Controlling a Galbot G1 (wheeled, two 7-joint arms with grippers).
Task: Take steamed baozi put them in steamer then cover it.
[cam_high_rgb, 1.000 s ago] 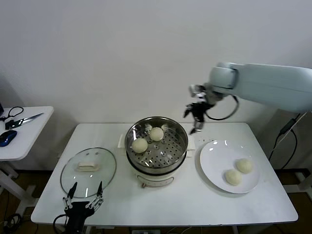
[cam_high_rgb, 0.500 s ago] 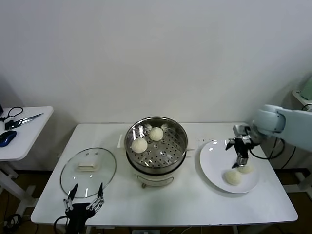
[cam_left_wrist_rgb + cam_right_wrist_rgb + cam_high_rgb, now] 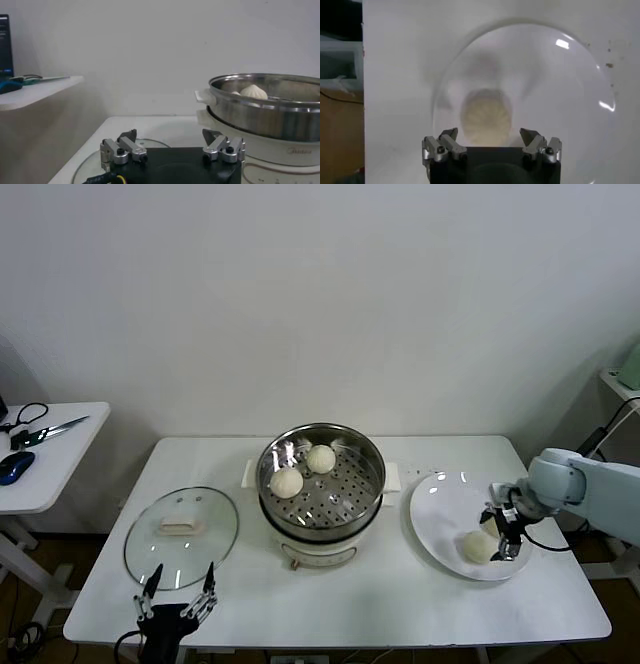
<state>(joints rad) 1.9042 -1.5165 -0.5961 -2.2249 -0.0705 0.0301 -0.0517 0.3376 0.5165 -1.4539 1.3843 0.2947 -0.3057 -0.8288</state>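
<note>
Nearby, scissors (image 3: 45,429) on side table (image 3: 60,474).

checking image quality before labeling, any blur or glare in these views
Right wrist view: the cream-white bun and round white plate are blurred, with bright glare spots on the plate rim. Left wrist view: the shiny steel steamer pot is crisp. Head view: even light, glints on the pot rim.

White plate (image 3: 437,509) on white counter (image 3: 400,604) beneath right pincer, scissors (image 3: 45,430) and mouse (image 3: 15,466) on side counter (image 3: 55,479) far beyond left pincer
</note>
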